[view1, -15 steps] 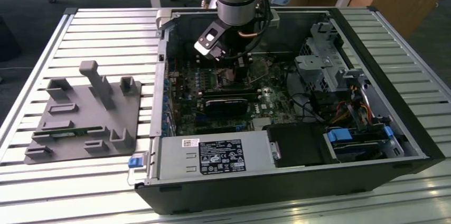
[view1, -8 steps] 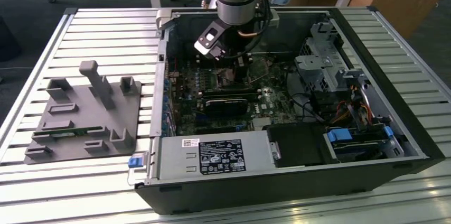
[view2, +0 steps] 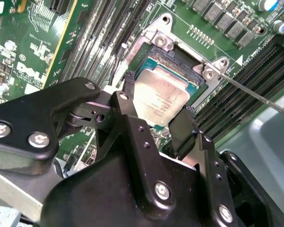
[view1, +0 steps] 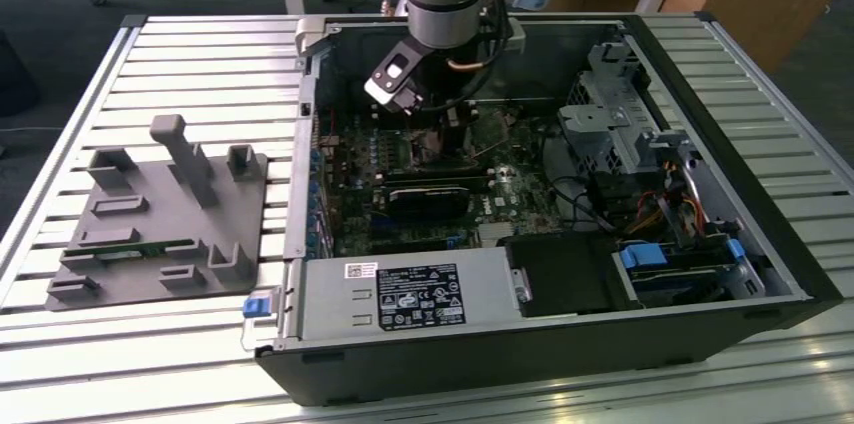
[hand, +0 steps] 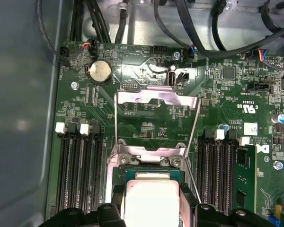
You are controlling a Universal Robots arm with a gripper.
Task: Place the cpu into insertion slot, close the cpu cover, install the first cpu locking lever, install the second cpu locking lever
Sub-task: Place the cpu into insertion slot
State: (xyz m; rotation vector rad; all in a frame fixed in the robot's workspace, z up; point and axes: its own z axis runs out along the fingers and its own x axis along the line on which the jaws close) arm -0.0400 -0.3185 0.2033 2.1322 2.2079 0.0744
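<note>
Black end effector clenched on pale tan-silver square cpu | cpu over dark silver-rimmed insertion slot, exterior view: 12 o'clock of black rectangular block | step: placing, likely needs level seating

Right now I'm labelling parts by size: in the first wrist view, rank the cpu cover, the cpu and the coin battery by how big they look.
1. cpu cover, flipped open.
2. cpu, nearer the camera and partly hidden, so less sure.
3. coin battery, clearly smallest.
</note>
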